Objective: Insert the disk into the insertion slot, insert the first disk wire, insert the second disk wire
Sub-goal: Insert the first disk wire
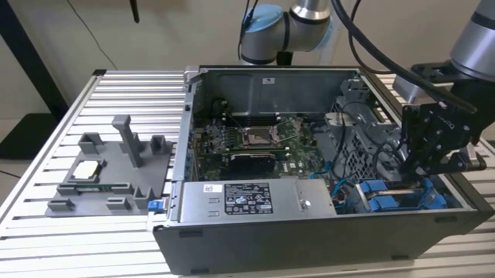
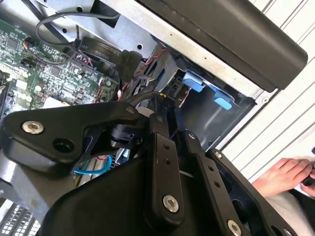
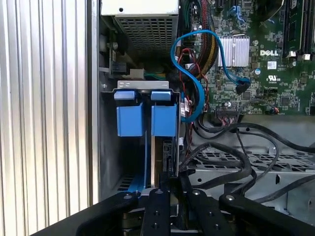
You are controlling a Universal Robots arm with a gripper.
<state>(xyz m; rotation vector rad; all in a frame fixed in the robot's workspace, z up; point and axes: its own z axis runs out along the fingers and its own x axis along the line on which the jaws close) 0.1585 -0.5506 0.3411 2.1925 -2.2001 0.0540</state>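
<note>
Disk (image 1: 405, 187), the flat silver-grey hard drive in its bright blue plastic carrier, seems in the exterior view to stand on edge in the insertion slot (image 1: 374, 196). That slot is the narrow dark grey metal bay with blue rails, at the corner of the open dark computer case (image 1: 309, 246) on the exterior view's right. The black gripper (image 1: 416, 175) hangs directly over the disk and leaves its upper edge and blue carrier in view.

In the first wrist view a thin edge with a blue strip beside it runs from the gripper toward the slot's two blue tabs. I take this for the disk, though not with certainty. Whether the gripper is clamped on it or let go, I cannot tell.

In the second wrist view the blue tabs sit by the case's rim, apart from the gripper. A person's hand (image 2: 285, 173) lies outside the case.

The disk is probably stiff, dense and sensitive to knocks, with smooth metal faces. The safest hold is likely across its flat faces or on the carrier frame, away from the connector edge.
</note>
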